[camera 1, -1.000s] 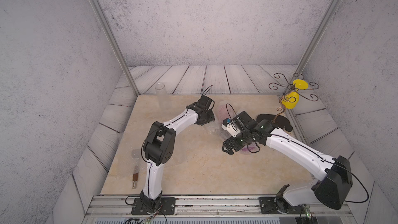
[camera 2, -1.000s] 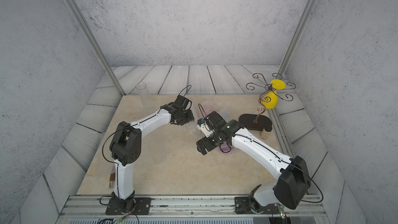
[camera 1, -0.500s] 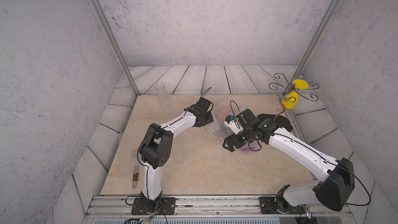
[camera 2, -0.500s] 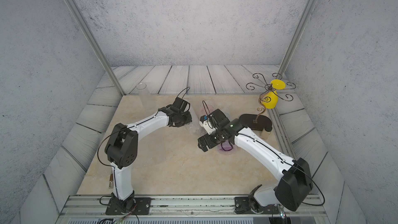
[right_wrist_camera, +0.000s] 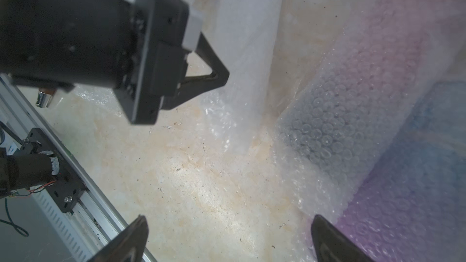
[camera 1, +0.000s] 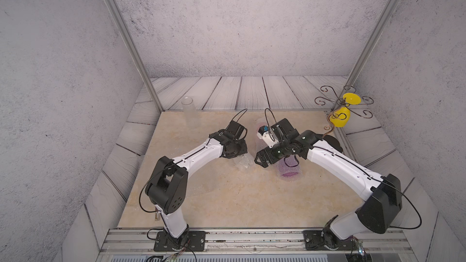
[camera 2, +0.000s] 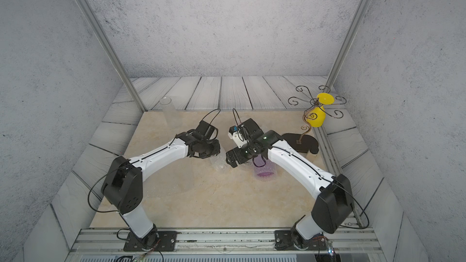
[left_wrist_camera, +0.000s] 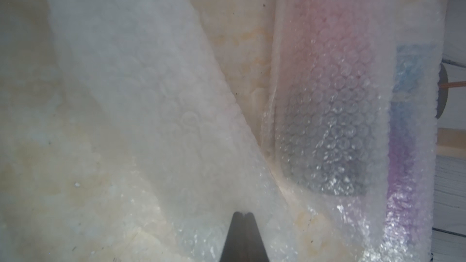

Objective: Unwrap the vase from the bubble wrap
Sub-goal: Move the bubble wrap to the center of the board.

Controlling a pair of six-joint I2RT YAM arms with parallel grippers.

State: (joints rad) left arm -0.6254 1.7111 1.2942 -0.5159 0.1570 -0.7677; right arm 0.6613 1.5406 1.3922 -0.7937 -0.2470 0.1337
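Your left gripper (left_wrist_camera: pixel 242 214) is pinching a flap of the bubble wrap (left_wrist_camera: pixel 156 84), fingers closed. Your right gripper (right_wrist_camera: pixel 228 225) is hovering wide open, the wrapped purple vase (camera 1: pixel 290 171) lying at its 3 o'clock.

We find a bubble wrap (left_wrist_camera: pixel 176 122) flap in our left gripper (left_wrist_camera: pixel 242 214); the wrapped vase (camera 1: pixel 290 171) lies on the table (camera 1: pixel 227 205) just beside our right gripper (right_wrist_camera: pixel 229 219), beyond that flap.
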